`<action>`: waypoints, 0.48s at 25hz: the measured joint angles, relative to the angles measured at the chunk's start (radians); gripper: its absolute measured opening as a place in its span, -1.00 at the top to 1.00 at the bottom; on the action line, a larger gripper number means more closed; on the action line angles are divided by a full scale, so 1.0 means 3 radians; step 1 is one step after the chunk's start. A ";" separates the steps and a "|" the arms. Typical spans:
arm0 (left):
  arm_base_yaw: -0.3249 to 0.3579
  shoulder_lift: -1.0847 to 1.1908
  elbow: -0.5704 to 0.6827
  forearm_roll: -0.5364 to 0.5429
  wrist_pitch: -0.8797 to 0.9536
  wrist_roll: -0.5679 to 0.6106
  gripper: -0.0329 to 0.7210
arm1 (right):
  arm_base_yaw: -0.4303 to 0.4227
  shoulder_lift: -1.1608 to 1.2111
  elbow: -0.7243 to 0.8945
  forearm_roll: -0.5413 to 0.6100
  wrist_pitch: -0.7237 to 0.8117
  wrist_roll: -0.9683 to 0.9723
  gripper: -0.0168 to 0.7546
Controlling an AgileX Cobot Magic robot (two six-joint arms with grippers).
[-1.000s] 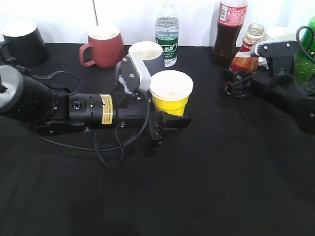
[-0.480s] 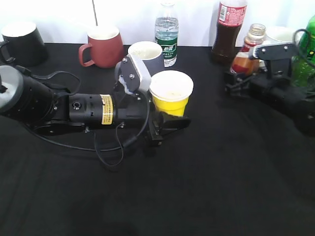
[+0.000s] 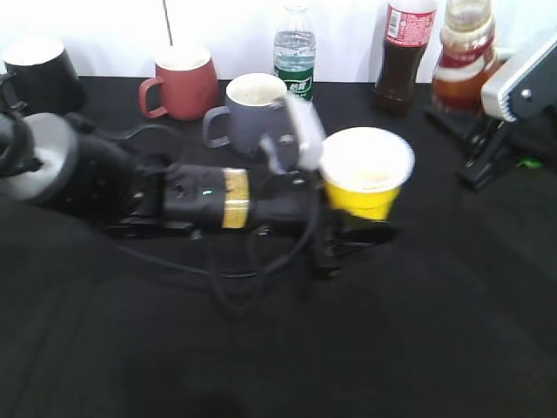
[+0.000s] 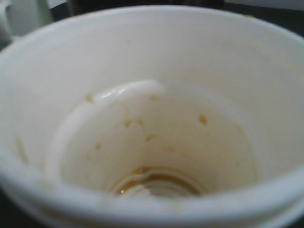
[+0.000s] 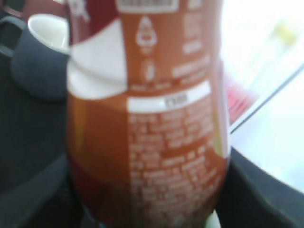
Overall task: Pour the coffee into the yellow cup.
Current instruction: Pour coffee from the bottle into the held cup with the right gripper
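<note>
The left gripper [image 3: 361, 233] is clenched low on the yellow cup [image 3: 365, 174], its fingers on each side of the cup base, w/ the cup upright above them and nearly empty inside: only a thin brown ring and some drops, so I judge the pour is not yet done. The right gripper [image 3: 487, 144] grasps the coffee [image 3: 466, 52]; the bottle fills the gap betw. its fingers, upright and uncapped, well apart from the cup, so bringing it over and tilting are left.
</note>
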 joint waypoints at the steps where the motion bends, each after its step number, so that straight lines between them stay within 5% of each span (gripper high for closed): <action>1: -0.0050 -0.0004 -0.0024 0.0000 0.0043 -0.0008 -0.28 | 0.0000 -0.0067 0.0000 -0.0006 0.0000 -0.0204 -0.45; 12: -0.0121 -0.0103 -0.0035 0.0000 0.0134 -0.0044 -0.28 | 0.0000 -0.0094 0.0000 0.0133 -0.0003 -0.2140 -0.45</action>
